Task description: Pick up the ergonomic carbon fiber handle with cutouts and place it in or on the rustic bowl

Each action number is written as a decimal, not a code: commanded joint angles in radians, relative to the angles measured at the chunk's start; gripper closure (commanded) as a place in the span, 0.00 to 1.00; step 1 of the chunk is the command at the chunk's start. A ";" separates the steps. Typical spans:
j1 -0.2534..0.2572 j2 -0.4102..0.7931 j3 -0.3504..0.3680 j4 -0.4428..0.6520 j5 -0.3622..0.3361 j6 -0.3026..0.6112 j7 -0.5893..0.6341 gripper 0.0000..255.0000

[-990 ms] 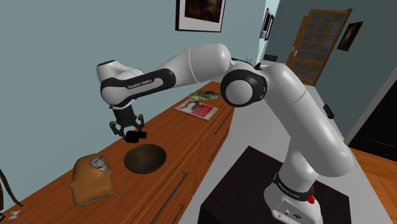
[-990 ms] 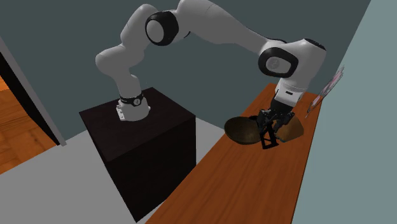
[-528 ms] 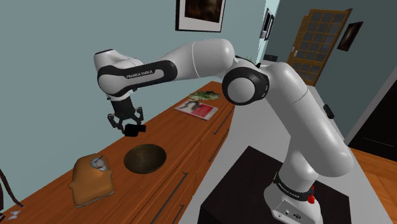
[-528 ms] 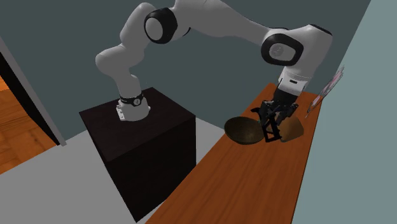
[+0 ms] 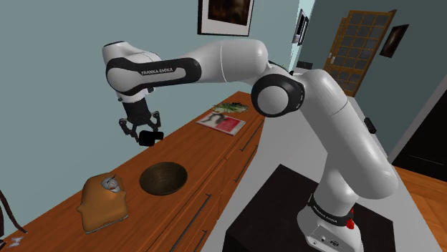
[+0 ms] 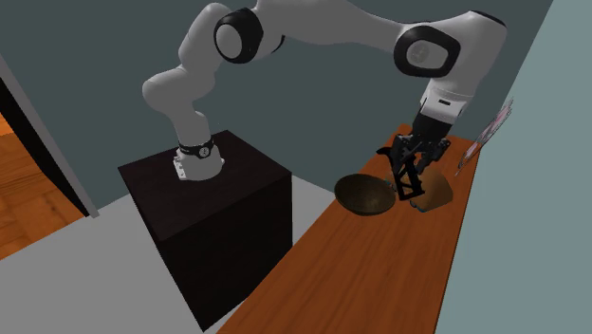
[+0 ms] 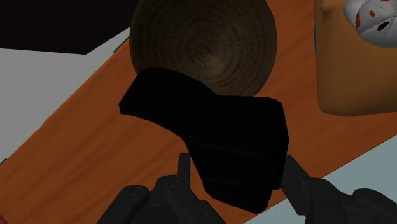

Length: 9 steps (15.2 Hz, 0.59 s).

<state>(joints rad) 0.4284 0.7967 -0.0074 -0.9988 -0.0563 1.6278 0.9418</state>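
My black gripper (image 5: 145, 133) is shut on the black angular handle (image 5: 152, 137) and holds it in the air above the wooden top. The dark brown ringed bowl (image 5: 163, 178) sits below the handle, slightly toward the shoulder view's right. In the second exterior view the gripper (image 6: 411, 171) hangs with the handle (image 6: 406, 187) just past the bowl (image 6: 363, 195), in front of a tan lump. Seen from the wrist, the handle (image 7: 216, 137) is clasped between both fingers (image 7: 183, 167) and partly covers the near edge of the bowl (image 7: 203, 44).
A tan, sack-like object (image 5: 104, 202) with a white and red item on top lies near the bowl on the long wooden cabinet top (image 5: 215, 154). A magazine (image 5: 222, 122) and a green item lie further along. A wall runs behind the cabinet.
The gripper has risen with the handle still in it and drifted a little toward the shoulder view's left. The bowl and the tan object have stayed put.
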 commanded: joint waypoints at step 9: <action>0.049 -0.283 0.017 -0.428 0.000 0.141 0.071 1.00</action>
<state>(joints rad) 0.4734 0.5549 0.0081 -1.3489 -0.0562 1.7326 1.0039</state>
